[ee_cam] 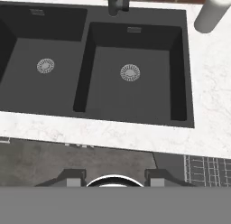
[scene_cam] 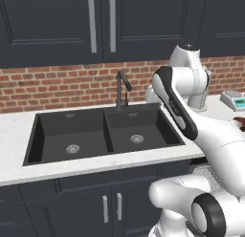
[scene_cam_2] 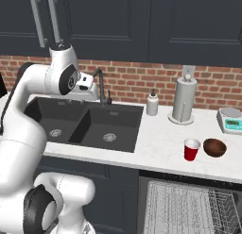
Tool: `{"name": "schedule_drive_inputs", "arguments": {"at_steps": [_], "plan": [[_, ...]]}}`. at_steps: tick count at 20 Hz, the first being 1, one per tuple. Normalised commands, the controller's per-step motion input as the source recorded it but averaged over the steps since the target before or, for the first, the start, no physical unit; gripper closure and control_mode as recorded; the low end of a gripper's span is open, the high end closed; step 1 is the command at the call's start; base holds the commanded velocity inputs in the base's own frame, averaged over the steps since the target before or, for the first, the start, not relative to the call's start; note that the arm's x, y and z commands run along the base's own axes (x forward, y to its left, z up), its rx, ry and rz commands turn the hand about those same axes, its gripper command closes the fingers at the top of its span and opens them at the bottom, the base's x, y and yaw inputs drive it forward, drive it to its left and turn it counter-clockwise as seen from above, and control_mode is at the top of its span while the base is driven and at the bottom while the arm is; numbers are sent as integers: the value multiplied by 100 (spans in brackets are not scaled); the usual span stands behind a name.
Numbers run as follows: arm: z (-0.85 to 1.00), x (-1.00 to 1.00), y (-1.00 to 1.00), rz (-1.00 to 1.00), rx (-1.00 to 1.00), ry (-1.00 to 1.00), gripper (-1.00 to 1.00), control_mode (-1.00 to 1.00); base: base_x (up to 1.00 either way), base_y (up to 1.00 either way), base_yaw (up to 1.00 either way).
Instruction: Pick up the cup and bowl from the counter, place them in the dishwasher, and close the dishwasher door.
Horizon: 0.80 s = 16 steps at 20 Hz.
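Two task items sit side by side on the white desk [scene_cam_2: 160, 143], right of the black double sink [scene_cam_2: 90, 124]: a red cup [scene_cam_2: 191, 149] standing upright and a dark brown bowl [scene_cam_2: 214, 147] just beside it, apart. Below them the dishwasher's wire rack [scene_cam_2: 189, 207] is pulled out. Behind stand a soap bottle [scene_cam_2: 152, 104], a paper towel roll [scene_cam_2: 184, 100] and a kitchen scale [scene_cam_2: 230, 120]. The robot's hand [ee_cam: 114, 177] hangs in front of the sink, fingers partly spread, holding nothing.
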Motion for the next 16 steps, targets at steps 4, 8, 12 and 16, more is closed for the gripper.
{"name": "schedule_drive_inputs", "arguments": {"at_steps": [4, 8, 12, 16], "plan": [[0, 0, 0, 0, 0, 0, -100, 100, 0, 0, 0], [0, 0, 0, 0, 0, 0, -100, 100, -5, 1, -3], [0, 0, 0, 0, 0, 0, -100, 100, -24, 0, -30], [0, 0, 0, 0, 0, 0, -100, 100, -9, 0, -62]]}}
